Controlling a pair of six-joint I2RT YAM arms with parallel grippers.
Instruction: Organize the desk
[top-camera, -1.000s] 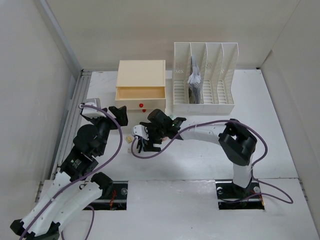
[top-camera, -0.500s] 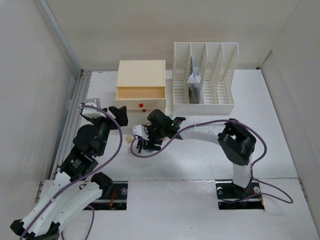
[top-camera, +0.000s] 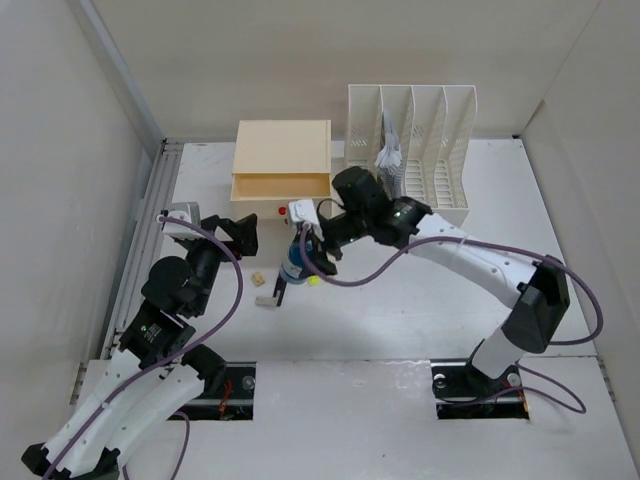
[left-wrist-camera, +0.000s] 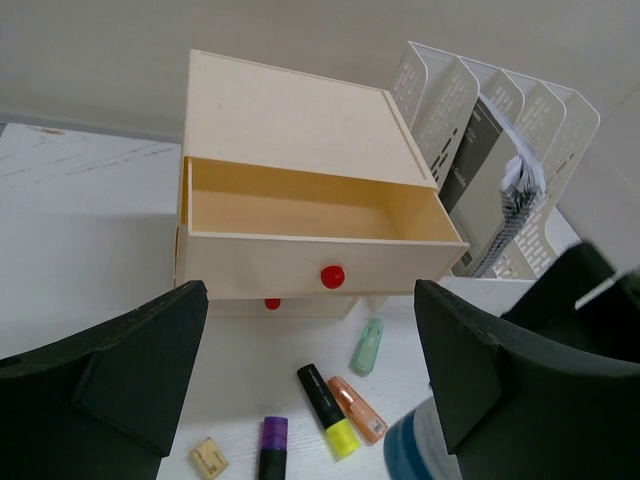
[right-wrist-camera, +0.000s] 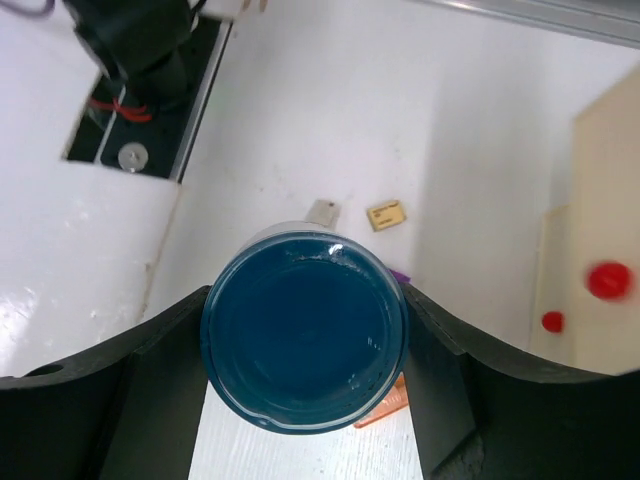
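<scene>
Right gripper (top-camera: 308, 252) clamps the upright blue cup (right-wrist-camera: 303, 340) by its sides over the desk (top-camera: 400, 300), left of centre; the open drawer (left-wrist-camera: 300, 205) lies just beyond, toward the far edge. Left gripper (left-wrist-camera: 310, 375) gapes empty.

- White desk (top-camera: 420, 315) fills the middle of the top view.
- Cream drawer box (top-camera: 281, 160) and white file rack (top-camera: 410, 150) stand at upper centre.
- Below the box lie a green highlighter (left-wrist-camera: 367, 346), an orange highlighter (left-wrist-camera: 357, 408), a yellow highlighter (left-wrist-camera: 327, 410), a purple highlighter (left-wrist-camera: 272, 447) and a tan block (left-wrist-camera: 209, 456).

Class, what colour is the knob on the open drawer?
Red; knob clearest in left wrist view.
</scene>
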